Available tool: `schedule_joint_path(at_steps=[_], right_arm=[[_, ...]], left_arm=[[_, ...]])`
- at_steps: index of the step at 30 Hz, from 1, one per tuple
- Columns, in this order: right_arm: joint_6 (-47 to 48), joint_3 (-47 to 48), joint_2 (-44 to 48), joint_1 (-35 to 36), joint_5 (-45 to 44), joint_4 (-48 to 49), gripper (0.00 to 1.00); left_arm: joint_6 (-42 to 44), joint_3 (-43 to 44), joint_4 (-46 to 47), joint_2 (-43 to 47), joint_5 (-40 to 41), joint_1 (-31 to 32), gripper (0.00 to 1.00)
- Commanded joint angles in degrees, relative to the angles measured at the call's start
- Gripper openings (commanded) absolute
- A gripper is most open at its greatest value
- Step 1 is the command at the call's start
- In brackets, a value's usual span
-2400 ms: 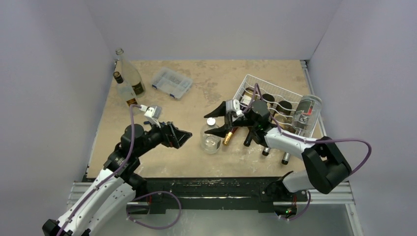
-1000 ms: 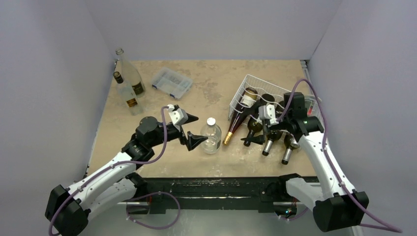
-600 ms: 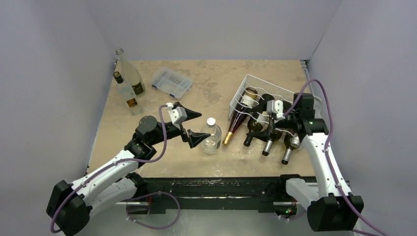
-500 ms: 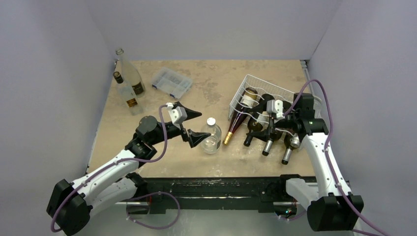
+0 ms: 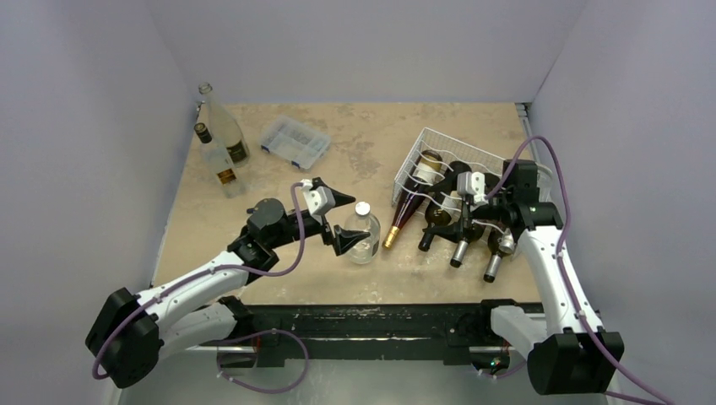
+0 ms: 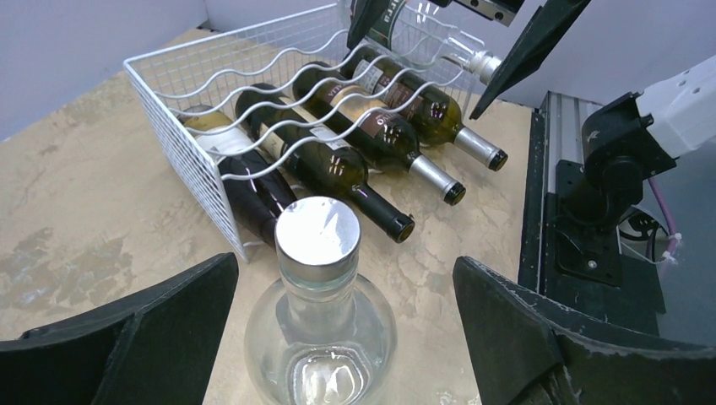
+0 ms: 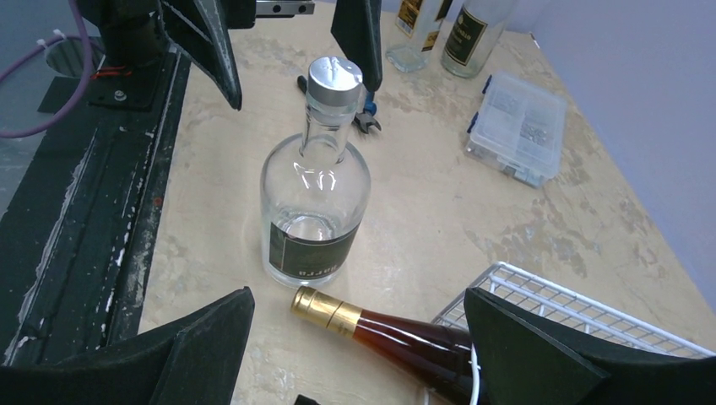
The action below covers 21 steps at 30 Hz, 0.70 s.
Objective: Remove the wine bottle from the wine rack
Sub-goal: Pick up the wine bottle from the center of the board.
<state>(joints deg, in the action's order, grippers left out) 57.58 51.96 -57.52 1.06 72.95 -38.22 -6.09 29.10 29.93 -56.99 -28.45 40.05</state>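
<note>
Top external: our left claw (image 5: 347, 220) gapes astride a standing clear bottle (image 5: 364, 234). Our right claw (image 5: 452, 218), spread wide, hovers over wine bottles (image 5: 460, 250) lying in the wine rack (image 5: 456, 143). Left wrist: clear bottle (image 6: 319, 295) fronts the rack (image 6: 181, 84). Right wrist: gold-capped bottle (image 7: 397, 333) juts onto the counter (image 7: 422, 219).

plain lavender walls (image 5: 363, 46) enclose a mottled tan tabletop (image 5: 355, 148).
</note>
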Motion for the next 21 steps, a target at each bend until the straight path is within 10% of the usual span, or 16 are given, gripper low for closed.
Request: schedule_joint_path(at_steps=[1,21], right_arm=[[2.38,-0.18,-0.24,-0.27,0.14,-1.26,0.99],[3.68,-0.6,-1.39,-0.88,0.72,-1.7,0.99]], left_arm=[[2.69,0.87,4.81,-2.58,1.21,1.02,1.0],[-0.98,-6.29,22.72,-11.39,9.74,4.55,0.99]])
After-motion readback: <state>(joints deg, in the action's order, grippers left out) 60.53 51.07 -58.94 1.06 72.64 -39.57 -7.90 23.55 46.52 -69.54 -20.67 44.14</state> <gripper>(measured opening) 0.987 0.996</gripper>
